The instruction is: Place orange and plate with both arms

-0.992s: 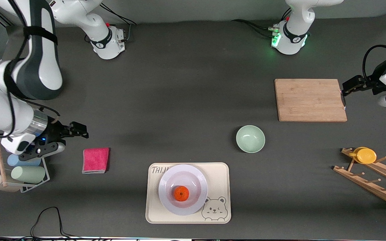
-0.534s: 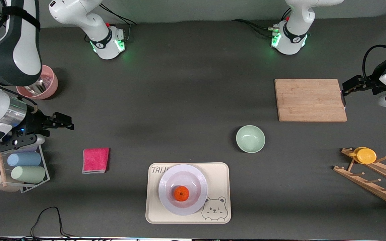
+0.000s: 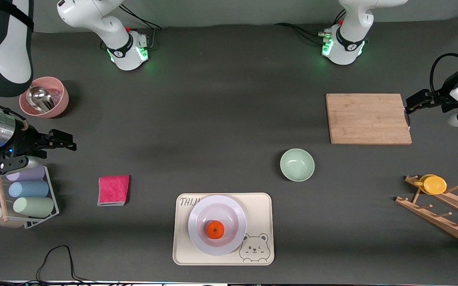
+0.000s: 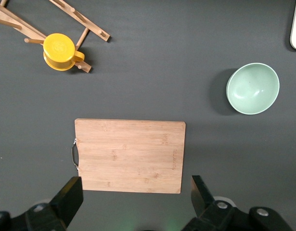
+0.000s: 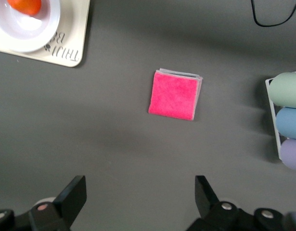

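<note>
R gripper (image 3: 56, 145) hangs w/ jaws spread, empty, over the counter's edge at the right arm's end, above the cup rack (image 3: 22, 196). Orange (image 3: 215, 229) sits in the plate (image 3: 217, 224) on the bear tray (image 3: 223, 228), by the camera-side edge, looks already placed. L gripper (image 3: 407, 113) parked at the cutting board's (image 3: 368, 118) end, jaws apart, holding nothing, prob. waiting.

Cutting board (image 3: 368, 118) as landmark: green bowl (image 3: 297, 165) and wooden rack (image 3: 443, 212) nearer the camera; pink cloth (image 3: 113, 190), pink bowl (image 3: 44, 97) toward the right arm's end.
</note>
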Available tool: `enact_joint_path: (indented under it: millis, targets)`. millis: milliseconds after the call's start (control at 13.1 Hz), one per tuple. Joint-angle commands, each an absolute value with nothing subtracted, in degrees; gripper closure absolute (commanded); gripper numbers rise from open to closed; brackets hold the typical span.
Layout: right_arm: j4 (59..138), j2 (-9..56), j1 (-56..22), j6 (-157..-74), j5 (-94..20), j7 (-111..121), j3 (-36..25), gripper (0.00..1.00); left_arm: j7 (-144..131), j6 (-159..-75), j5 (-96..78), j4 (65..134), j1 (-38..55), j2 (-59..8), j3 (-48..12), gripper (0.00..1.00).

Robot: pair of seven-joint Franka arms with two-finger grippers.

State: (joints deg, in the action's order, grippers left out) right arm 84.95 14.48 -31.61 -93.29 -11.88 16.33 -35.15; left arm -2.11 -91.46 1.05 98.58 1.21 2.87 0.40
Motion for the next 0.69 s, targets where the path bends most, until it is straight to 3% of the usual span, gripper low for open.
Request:
enact_joint_path:
  millis: [0,305,610]
  targets:
    - [87.79,8.72,-23.32,-92.37,-7.12,12.58,-23.16,0.0,-1.58,-91.58,1.32,99.4,1.67,3.78,0.62,0.0]
    - [93.68,2.56,-8.47,-92.37,-3.35,6.0,-4.43,0.0,-1.58,-91.67,1.41,99.32,1.76,3.78,0.62,0.0]
    - [94.22,1.15,1.56,-91.06,-2.99,3.43,3.94,0.0,-1.49,-91.84,1.41,99.32,1.76,3.78,0.62,0.0]
